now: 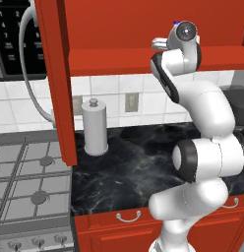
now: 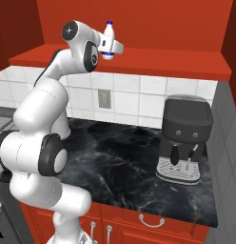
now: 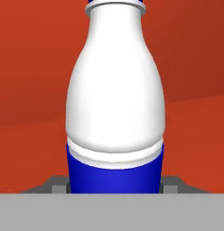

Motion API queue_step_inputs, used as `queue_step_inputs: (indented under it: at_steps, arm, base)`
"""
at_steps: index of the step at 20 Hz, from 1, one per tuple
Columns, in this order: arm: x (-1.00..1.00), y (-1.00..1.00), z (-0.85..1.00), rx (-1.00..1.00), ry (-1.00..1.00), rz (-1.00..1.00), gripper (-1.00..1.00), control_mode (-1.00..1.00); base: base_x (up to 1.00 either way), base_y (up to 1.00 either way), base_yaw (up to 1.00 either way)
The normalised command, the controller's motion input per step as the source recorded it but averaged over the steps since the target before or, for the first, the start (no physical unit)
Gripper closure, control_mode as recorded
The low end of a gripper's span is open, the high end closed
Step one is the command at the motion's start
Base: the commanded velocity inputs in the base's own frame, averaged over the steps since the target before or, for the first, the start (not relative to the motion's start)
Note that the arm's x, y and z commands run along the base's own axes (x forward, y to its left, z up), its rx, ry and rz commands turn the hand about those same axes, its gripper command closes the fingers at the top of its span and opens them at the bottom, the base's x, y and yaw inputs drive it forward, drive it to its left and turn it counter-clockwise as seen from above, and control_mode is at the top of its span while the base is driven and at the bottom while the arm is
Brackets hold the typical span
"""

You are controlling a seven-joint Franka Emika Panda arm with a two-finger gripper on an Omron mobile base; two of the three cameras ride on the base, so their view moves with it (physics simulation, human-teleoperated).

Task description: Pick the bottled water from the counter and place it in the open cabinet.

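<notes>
The arm reaches high, elbow bent, its gripper (image 2: 108,46) clamped on the bottled water (image 2: 107,42)

On your left you see a gas stove (image 1: 25,182) with grey grates and round burners, and small knobs (image 1: 38,241) along its front edge. Above it hangs a black appliance (image 1: 13,39) with white markings on its panel. A tall grey cylinder (image 1: 95,127) with a knob on top stands upright near the tiled wall (image 1: 114,86), just right of the stove. Two grey outlet plates (image 1: 132,102) sit on the white tiles behind it. Far to the right, a dark coffee machine (image 2: 185,138) stands against the wall, with a metal drip tray (image 2: 179,170) at its foot. It is well apart from the cylinder.
</notes>
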Motion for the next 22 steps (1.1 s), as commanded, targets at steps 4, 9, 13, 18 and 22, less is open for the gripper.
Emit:
queue_step_inputs:
  at_steps: [4,9,13,18,22]
  arm:
    - [0.18,0.0,-0.21,-0.04,0.0,0.03,1.0,-1.0]
    - [0.14,0.0,-0.22,-0.03,0.0,0.01,1.0,-1.0]
    - [0.08,0.0,-0.23,-0.03,0.0,0.02,1.0,-1.0]
    - [0.0,0.0,-0.32,-0.04,-0.01,0.02,1.0,-1.0]
    - [0.0,0.0,-0.34,-0.05,0.0,0.02,1.0,-1.0]
  base:
    - [0.0,0.0,0.0]
    - [0.0,0.0,0.0]
    - [0.0,0.0,0.0]
    - [0.0,0.0,0.0]
    - [0.0,0.0,0.0]
